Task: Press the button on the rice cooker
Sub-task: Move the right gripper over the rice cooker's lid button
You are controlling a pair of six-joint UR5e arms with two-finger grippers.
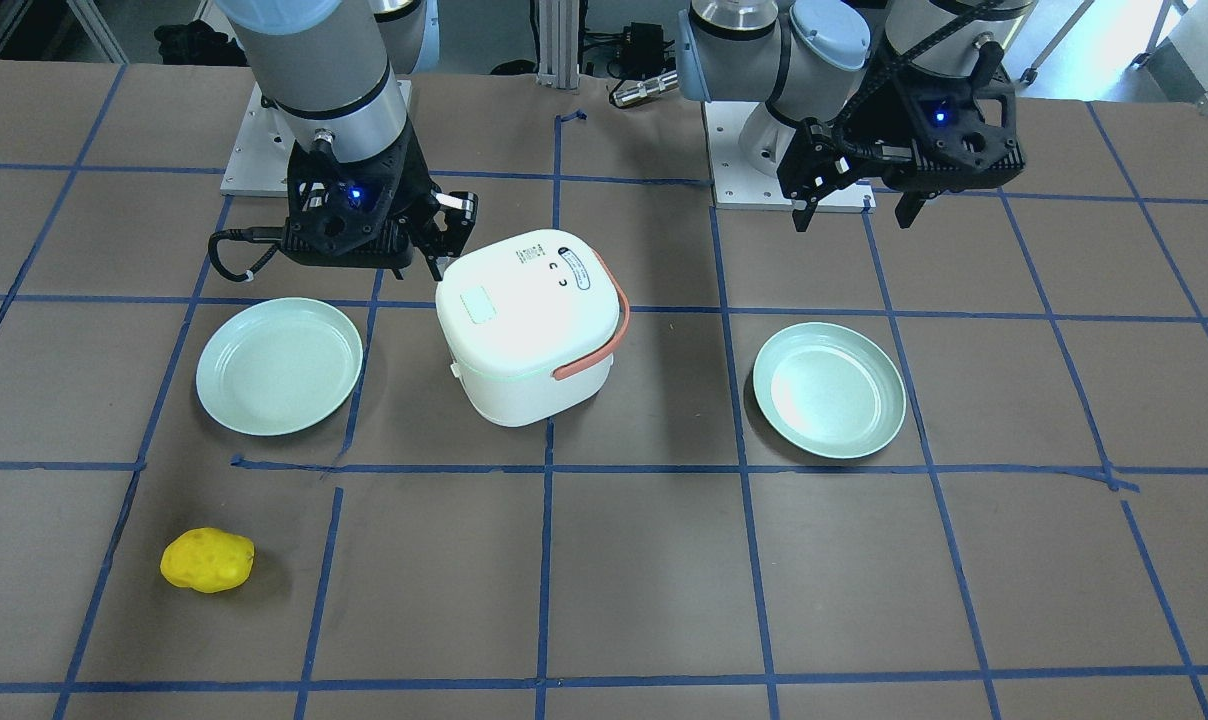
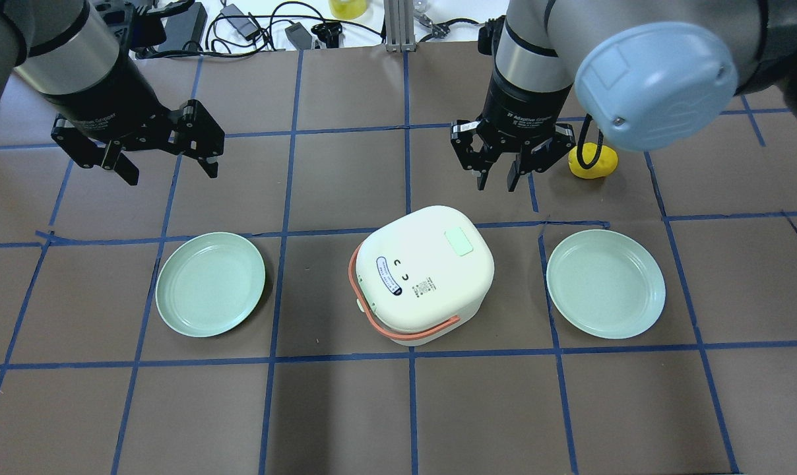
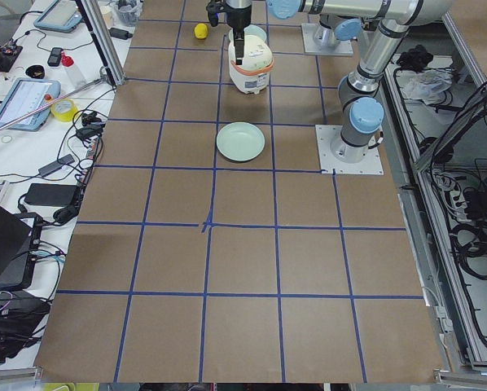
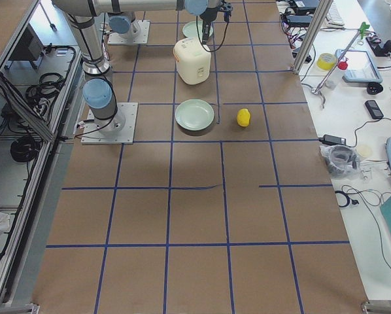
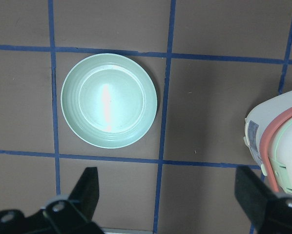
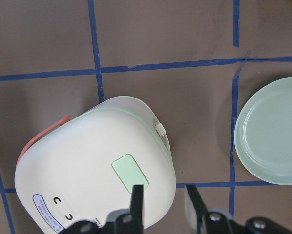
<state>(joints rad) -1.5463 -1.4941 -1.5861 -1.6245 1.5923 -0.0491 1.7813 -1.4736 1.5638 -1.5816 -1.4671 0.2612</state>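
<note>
Count of things on the brown tabletop [image 2: 346,409]: one rice cooker [image 2: 425,274], two plates, one yellow lump [image 1: 207,560]. White rice cooker stands upright at the middle, a salmon handle [image 2: 367,310] folded down round its lid, and one pale green rectangular pad [image 2: 458,241] sits on the lid's top, toward the side away from the robot. Both plates are pale green and lie flat, apart from the cooker: the left plate [image 2: 210,284] on the cooker's left, the right plate [image 2: 605,284] on its right. The yellow lump lies well apart from the cooker, to its right and on the side away from the robot, beyond the right plate

Two grippers hang in the air, neither holding anything. The right gripper [image 2: 495,183] hovers over the cooker's lid, jaws parted by a narrow gap; in the right wrist view one of its fingers [image 6: 136,195] lies over the lid just beside the green pad, the other past the lid's edge. The left gripper [image 2: 172,173] hovers well to the cooker's left, above bare tabletop near the left plate, jaws spread wide
</note>
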